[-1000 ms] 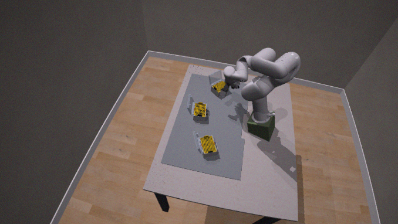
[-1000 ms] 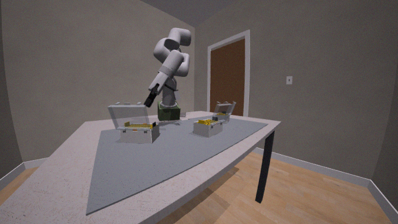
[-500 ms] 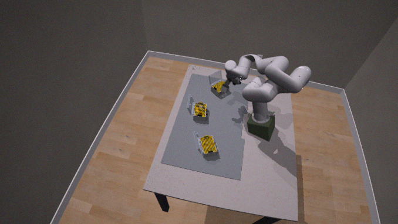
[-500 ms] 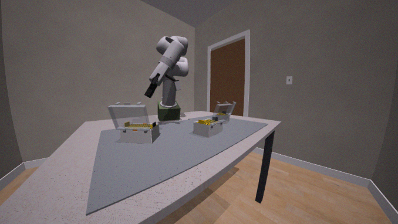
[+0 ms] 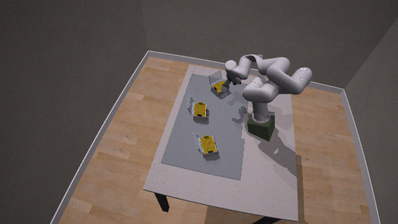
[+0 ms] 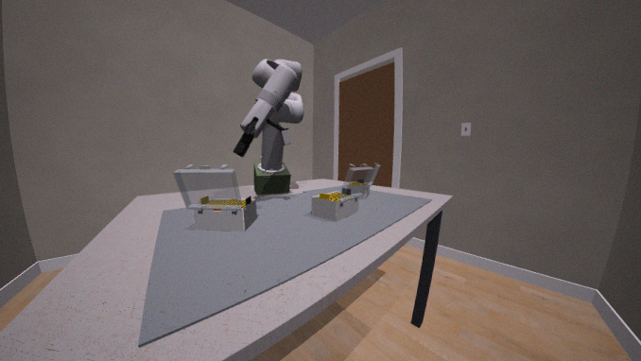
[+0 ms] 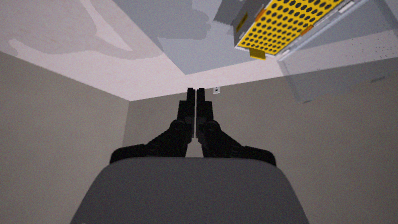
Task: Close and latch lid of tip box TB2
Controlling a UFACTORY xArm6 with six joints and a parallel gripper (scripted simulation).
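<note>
Tip box TB2 (image 5: 219, 87) stands at the far end of the grey bench mat (image 5: 205, 123), its yellow insert showing and its clear lid (image 5: 215, 77) standing open. It is the left box in the exterior view (image 6: 222, 213), with the lid (image 6: 208, 185) upright on its near side. My gripper (image 5: 228, 83) (image 6: 241, 150) is shut and empty; it hangs tilted in the air above the box's front side, not touching it. In the wrist view the shut fingers point past the box's yellow insert (image 7: 287, 25) at the upper right.
Two more tip boxes with open lids stand on the mat, one in the middle (image 5: 200, 109) and one at the near end (image 5: 208, 144). The arm's green base (image 5: 261, 126) stands beside the mat. The table edge lies just beyond TB2.
</note>
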